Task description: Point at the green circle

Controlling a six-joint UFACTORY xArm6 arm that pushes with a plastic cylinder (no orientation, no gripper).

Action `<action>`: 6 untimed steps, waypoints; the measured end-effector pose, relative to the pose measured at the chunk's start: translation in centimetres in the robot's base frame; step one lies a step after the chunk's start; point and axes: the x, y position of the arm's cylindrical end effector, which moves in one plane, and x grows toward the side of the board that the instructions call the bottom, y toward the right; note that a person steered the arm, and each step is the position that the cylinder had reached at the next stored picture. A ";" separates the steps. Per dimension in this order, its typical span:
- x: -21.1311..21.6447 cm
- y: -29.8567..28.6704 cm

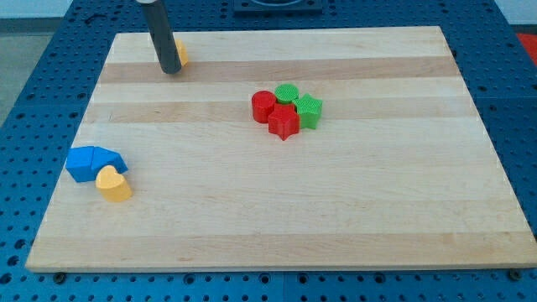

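Note:
The green circle sits near the board's middle, in a tight cluster with a red circle to its left, a red star below it and a green star to its right. My tip is at the view's top left, far to the left of the cluster and a little higher in the view. It stands right beside an orange block, which the rod mostly hides.
The wooden board lies on a blue perforated table. Near the board's left edge, two blue blocks lie together with an orange heart touching them below.

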 end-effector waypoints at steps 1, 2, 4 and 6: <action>-2.1 0.0; -2.5 0.0; 2.5 14.5; 4.7 19.1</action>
